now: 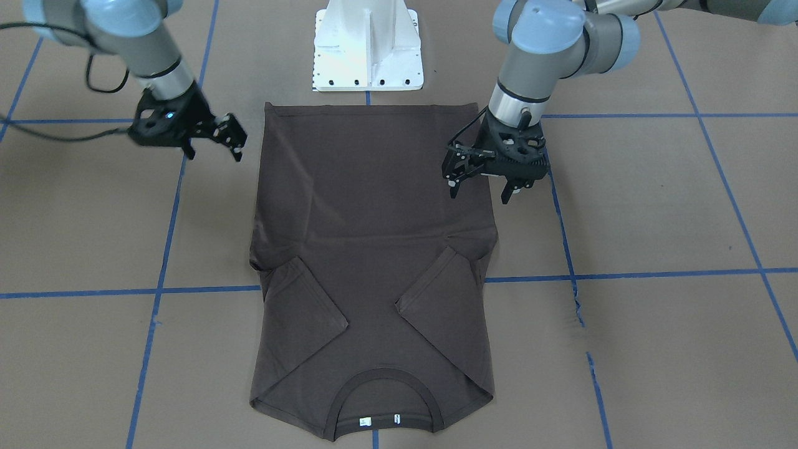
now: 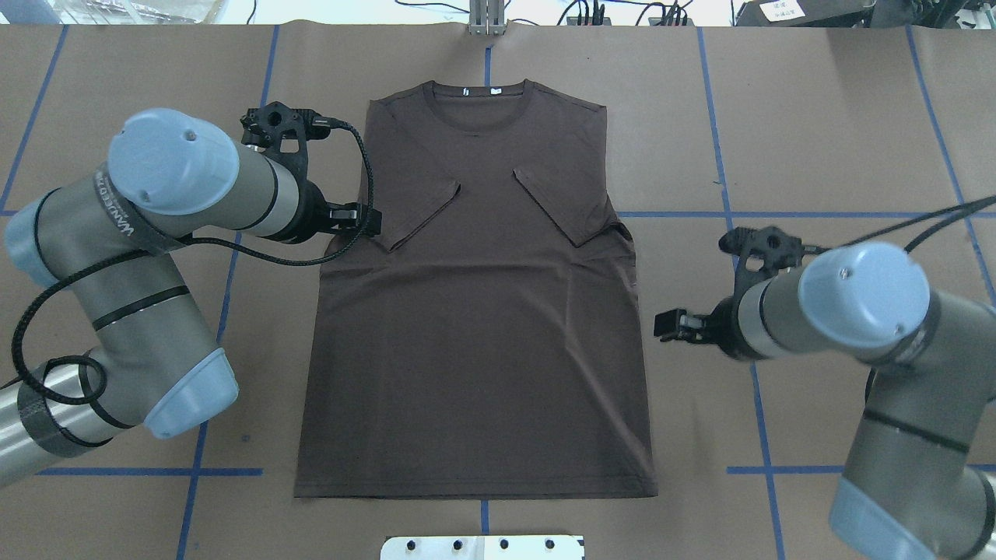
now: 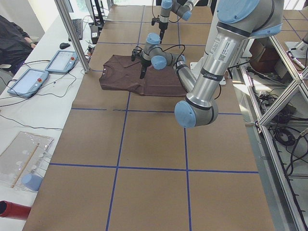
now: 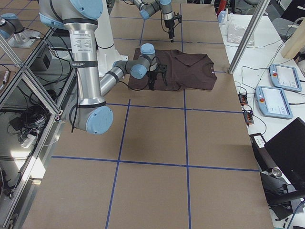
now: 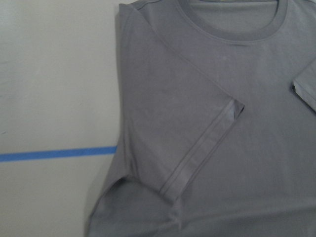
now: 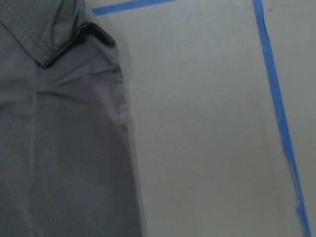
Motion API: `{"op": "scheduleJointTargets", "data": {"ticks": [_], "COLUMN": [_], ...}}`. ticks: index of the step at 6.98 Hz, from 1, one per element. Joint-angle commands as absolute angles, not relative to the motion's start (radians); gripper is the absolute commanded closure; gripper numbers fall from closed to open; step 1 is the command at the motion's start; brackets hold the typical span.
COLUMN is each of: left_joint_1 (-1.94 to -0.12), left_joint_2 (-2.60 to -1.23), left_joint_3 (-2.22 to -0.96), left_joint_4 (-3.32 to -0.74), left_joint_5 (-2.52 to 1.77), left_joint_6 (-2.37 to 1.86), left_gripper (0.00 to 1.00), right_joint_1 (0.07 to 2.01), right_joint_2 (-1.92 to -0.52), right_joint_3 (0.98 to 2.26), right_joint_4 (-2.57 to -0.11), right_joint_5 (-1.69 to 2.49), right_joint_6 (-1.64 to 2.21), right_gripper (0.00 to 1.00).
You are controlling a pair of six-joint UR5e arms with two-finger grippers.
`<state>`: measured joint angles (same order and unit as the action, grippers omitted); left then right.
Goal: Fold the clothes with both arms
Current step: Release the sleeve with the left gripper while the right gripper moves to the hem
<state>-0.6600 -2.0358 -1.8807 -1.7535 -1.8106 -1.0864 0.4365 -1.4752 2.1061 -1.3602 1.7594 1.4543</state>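
Dark brown short-sleeved cloth T-shirt (image 1: 374,206) flat on brown paper-covered desk (image 1: 654,206), sleeves (image 1: 305,305) tucked inward, likely to narrow it for folding. Black left pincer (image 1: 479,194) spread wide over its side edge, black right pincer (image 1: 212,151) spread beside it, both empty. Overhead: ribbed round collar (image 2: 482,128) away from robot. Wrist views: only cloth and desk.

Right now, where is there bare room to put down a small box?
Bare brown paper lies outward of the left gripper and outward of the right gripper. It is crowded along both T-shirt sides, near the grippers, and between hem and white pedestal.
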Motion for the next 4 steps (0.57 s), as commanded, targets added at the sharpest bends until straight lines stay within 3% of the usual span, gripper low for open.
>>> {"op": "scheduleJointTargets", "data": {"ticks": [1,4], "left_joint_1": [-0.66,-0.66], "left_joint_2": [-2.017,-2.016], "left_joint_3": [-1.904,-1.917], "left_joint_4": [-1.75,-1.749], "left_joint_5": [-1.809,-1.81], "left_joint_6": [-1.086,-1.088], "left_gripper": [0.0,0.0], "right_joint_1": [0.129,0.052], "right_joint_2": [-1.537,-1.525], "right_joint_3": [2.16,2.117], "right_joint_4": [-1.353,-1.353], "right_joint_5": [1.538,1.483], "right_joint_6": [1.684,1.707], "right_gripper": [0.0,0.01]}}
